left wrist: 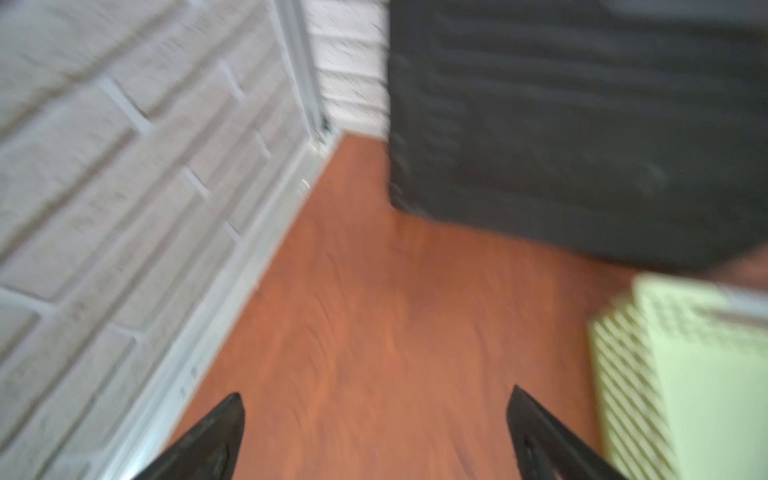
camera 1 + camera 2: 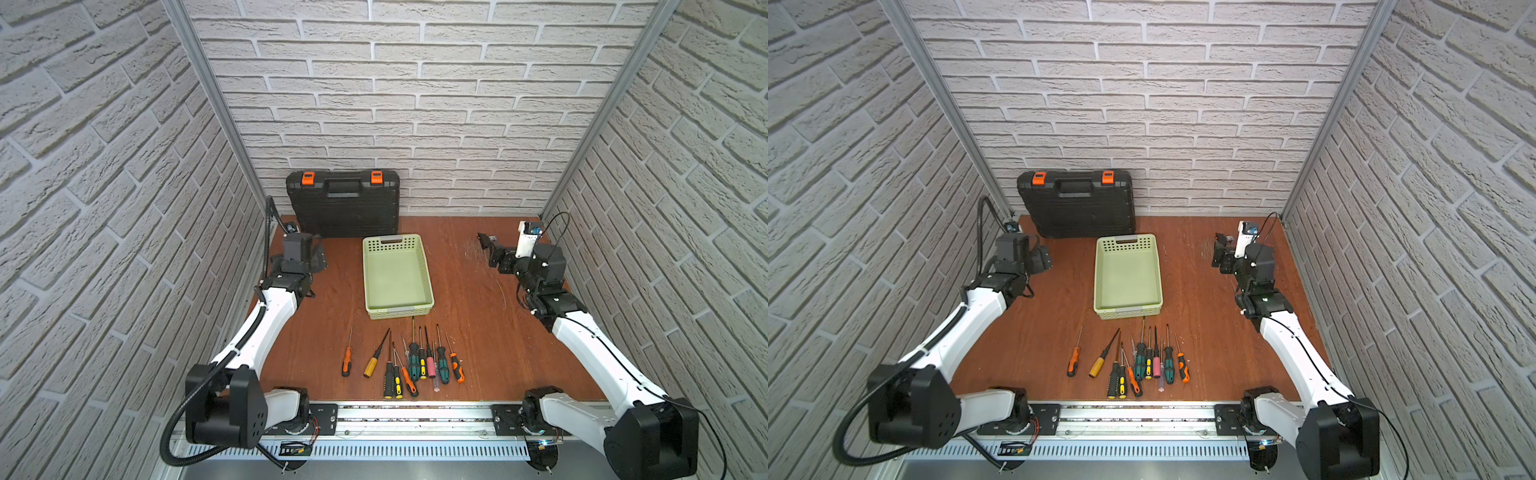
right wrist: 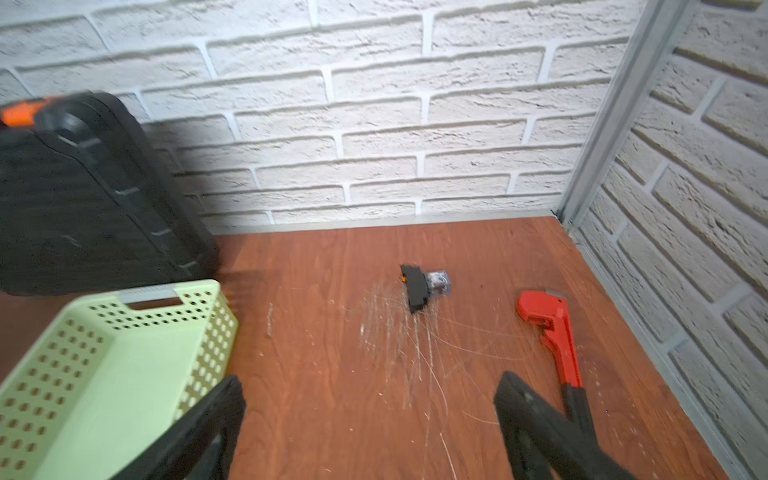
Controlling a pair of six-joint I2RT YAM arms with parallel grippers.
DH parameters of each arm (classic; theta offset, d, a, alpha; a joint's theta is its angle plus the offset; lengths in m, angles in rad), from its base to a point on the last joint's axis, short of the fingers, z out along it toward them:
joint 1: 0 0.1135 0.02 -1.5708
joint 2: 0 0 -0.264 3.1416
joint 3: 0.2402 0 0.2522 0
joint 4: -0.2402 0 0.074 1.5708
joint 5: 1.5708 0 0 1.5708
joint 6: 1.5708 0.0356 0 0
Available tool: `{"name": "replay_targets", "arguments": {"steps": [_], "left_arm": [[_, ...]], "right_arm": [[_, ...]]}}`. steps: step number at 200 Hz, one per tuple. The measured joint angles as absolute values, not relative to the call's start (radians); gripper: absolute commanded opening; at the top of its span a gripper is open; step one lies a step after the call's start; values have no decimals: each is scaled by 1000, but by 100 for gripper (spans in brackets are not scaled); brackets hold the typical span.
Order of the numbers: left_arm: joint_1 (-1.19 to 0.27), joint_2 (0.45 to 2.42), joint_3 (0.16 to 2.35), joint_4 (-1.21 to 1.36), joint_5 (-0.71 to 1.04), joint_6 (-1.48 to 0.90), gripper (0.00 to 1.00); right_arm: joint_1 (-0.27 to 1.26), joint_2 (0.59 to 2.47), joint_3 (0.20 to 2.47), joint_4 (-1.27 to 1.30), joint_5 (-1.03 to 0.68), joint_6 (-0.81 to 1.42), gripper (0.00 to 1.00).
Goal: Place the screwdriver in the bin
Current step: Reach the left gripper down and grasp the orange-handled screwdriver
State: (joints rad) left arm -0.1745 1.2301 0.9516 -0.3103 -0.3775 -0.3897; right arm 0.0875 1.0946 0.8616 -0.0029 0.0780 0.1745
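Several screwdrivers point(image 2: 431, 363) point(image 2: 1156, 361) with orange, yellow, black, green and pink handles lie in a loose row near the table's front edge, in both top views. Just behind them stands the pale green perforated bin point(image 2: 395, 278) point(image 2: 1127, 278) point(image 1: 685, 374) point(image 3: 208, 345), with nothing in it. My left gripper point(image 2: 319, 259) point(image 1: 376, 395) is open over bare wood left of the bin, holding nothing. Far right of the bin, at the back, my right gripper point(image 2: 494, 259) point(image 3: 370, 378) is open over scratched wood, also holding nothing.
A black tool case point(image 2: 345, 203) point(image 1: 582, 124) point(image 3: 83, 199) with orange latches leans on the back wall behind the bin. A small black part point(image 3: 415, 289) and a red pipe wrench point(image 3: 552, 328) lie near the right gripper. Brick-patterned walls close three sides.
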Motion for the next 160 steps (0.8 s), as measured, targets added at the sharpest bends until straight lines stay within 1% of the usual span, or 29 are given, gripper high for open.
{"name": "replay_targets", "arguments": {"steps": [8, 15, 53, 68, 84, 96, 116, 160], "left_arm": [[-226, 1198, 951, -398, -370, -425, 92], [-276, 1168, 947, -478, -360, -462, 89], [-525, 1021, 881, -808, -283, -699, 84], [-613, 988, 843, -887, -237, -804, 81], [-706, 970, 788, -933, -191, -910, 80], [-770, 974, 744, -951, -158, -977, 77], [-810, 1005, 692, -957, -117, -1045, 72], [-812, 1128, 676, -907, -95, -1069, 63]], "right_arm": [[93, 1089, 897, -52, 59, 184, 93], [100, 1082, 922, -102, 43, 192, 93], [179, 1085, 996, -296, -16, 220, 92], [224, 1109, 1019, -334, -26, 231, 91], [270, 1147, 1039, -344, -28, 236, 91], [295, 1175, 1045, -344, -28, 241, 91], [319, 1213, 1045, -341, -32, 251, 89], [324, 1238, 1045, -338, -40, 256, 88]]}}
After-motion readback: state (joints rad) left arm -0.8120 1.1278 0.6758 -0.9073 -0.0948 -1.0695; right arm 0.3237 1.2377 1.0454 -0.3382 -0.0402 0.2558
